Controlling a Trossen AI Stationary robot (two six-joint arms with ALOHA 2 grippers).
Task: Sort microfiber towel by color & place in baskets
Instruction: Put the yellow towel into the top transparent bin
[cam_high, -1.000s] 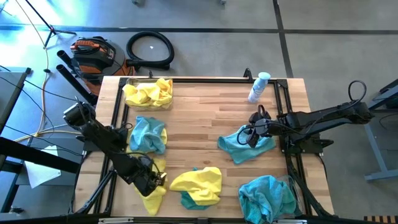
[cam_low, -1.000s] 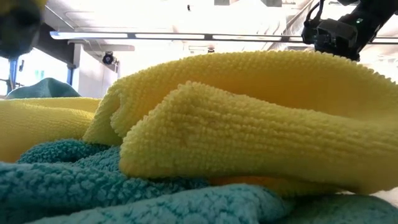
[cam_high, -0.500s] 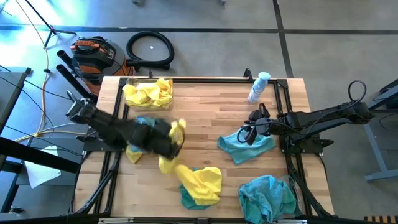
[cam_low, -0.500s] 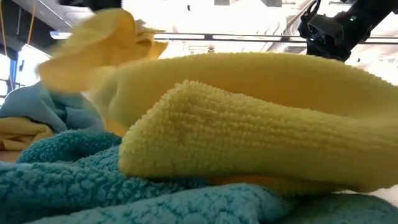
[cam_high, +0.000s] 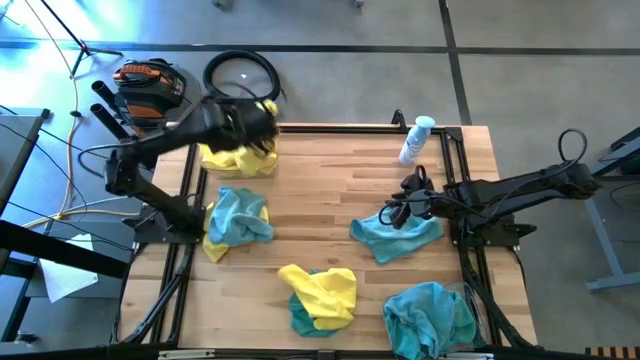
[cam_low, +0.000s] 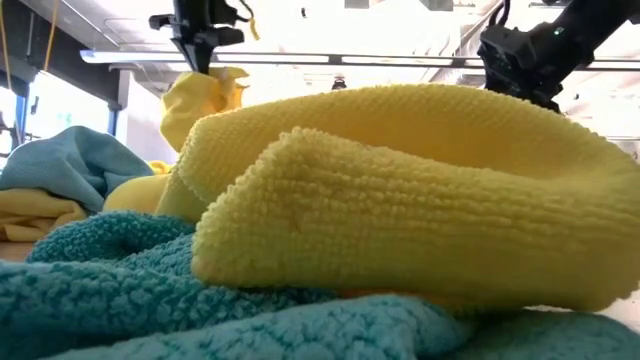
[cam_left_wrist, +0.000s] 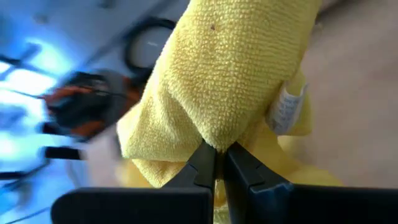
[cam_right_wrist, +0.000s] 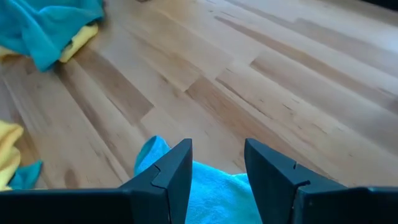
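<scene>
From above, the left gripper (cam_high: 255, 118) was over the far left corner of the table (cam_high: 330, 190), above the heap of yellow towels (cam_high: 236, 153) in the left basket (cam_high: 204, 132), whose clear walls were hard to make out; its jaws were pinched shut on a yellow towel (cam_high: 268, 108). Nearer on that side lay a blue towel (cam_high: 238, 215) over a yellow one, and at the near middle a yellow towel (cam_high: 322, 289) sat on top of a teal towel (cam_high: 303, 322). The right gripper (cam_high: 397, 213) hovered over a blue towel (cam_high: 396, 236) on the right side, its jaws open and holding nothing. A pile of teal towels (cam_high: 430, 316) filled the near right corner, where the right basket could not be made out, and a spray bottle (cam_high: 415, 140) lay at the far edge. In the low view, the near yellow towel (cam_low: 400, 200) on the teal one (cam_low: 120, 300) filled most of the picture; behind it the left gripper (cam_low: 200, 50) hung with its yellow towel (cam_low: 200, 100) dangling, and the right arm (cam_low: 535, 50) showed at upper right. In the left wrist view, the two fingers (cam_left_wrist: 205, 165) met on a fold of the yellow towel (cam_left_wrist: 230, 74). In the right wrist view, the fingers (cam_right_wrist: 177, 168) stood apart over the blue towel's edge (cam_right_wrist: 205, 186), with bare wood beyond.
</scene>
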